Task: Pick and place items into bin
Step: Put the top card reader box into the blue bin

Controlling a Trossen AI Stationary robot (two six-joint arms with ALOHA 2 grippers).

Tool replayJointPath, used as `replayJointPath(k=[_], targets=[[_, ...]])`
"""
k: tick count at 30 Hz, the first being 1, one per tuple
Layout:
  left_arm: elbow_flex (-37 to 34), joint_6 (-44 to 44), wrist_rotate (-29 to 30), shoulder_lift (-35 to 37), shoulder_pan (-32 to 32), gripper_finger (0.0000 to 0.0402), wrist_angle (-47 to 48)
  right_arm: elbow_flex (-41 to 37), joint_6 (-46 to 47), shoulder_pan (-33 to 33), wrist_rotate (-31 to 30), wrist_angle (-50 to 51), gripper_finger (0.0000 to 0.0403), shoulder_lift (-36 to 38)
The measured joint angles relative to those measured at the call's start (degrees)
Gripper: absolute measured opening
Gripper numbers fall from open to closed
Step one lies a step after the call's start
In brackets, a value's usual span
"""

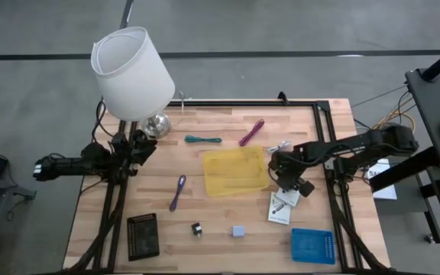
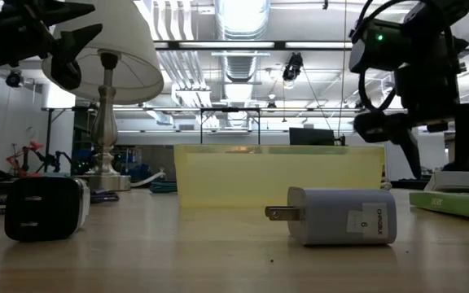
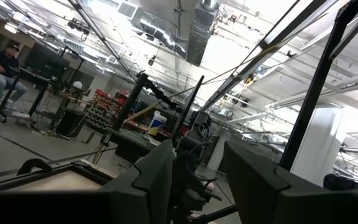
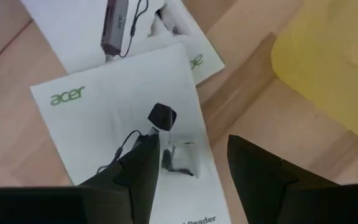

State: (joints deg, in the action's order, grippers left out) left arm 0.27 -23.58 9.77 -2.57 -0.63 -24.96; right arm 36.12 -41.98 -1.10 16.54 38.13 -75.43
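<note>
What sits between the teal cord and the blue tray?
The yellow bin lies between the teal cord and the blue tray, seen in the high view.

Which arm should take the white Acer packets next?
The right. Its gripper hangs open directly over the white packets, just beside the yellow bin. The left gripper sits at the table's far-left edge near the lamp, pointing out into the room.
</note>
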Motion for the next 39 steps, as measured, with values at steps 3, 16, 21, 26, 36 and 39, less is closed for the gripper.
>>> replayJointPath(k=[3,16,21,26,36,39], targets=[[0.0,0.01,0.01,-0.18,0.01,0.013,0.34,0.02,-0.25,0.0,0.1,-0.26,0.0175,-1.72],[0.0,0.0,0.05,-0.39,-0.01,0.013,0.27,0.79,-0.42,-0.02,2.55,-0.66,0.011,-5.67],[0.0,0.01,0.13,-0.57,0.0,0.013,0.23,0.73,-0.46,-0.04,1.92,-0.81,0.0071,-5.68],[0.0,0.01,0.12,-0.7,0.01,0.013,0.43,0.68,-0.22,-0.04,1.65,-0.6,0.0045,-5.67],[0.0,0.01,0.1,-0.77,-0.01,0.013,0.45,2.42,3.19,-0.04,1.27,3.58,0.0023,-5.78],[0.0,0.01,0.1,-0.78,-0.01,0.013,0.44,3.97,7.55,-0.04,1.26,4.64,0.0022,-5.76]])
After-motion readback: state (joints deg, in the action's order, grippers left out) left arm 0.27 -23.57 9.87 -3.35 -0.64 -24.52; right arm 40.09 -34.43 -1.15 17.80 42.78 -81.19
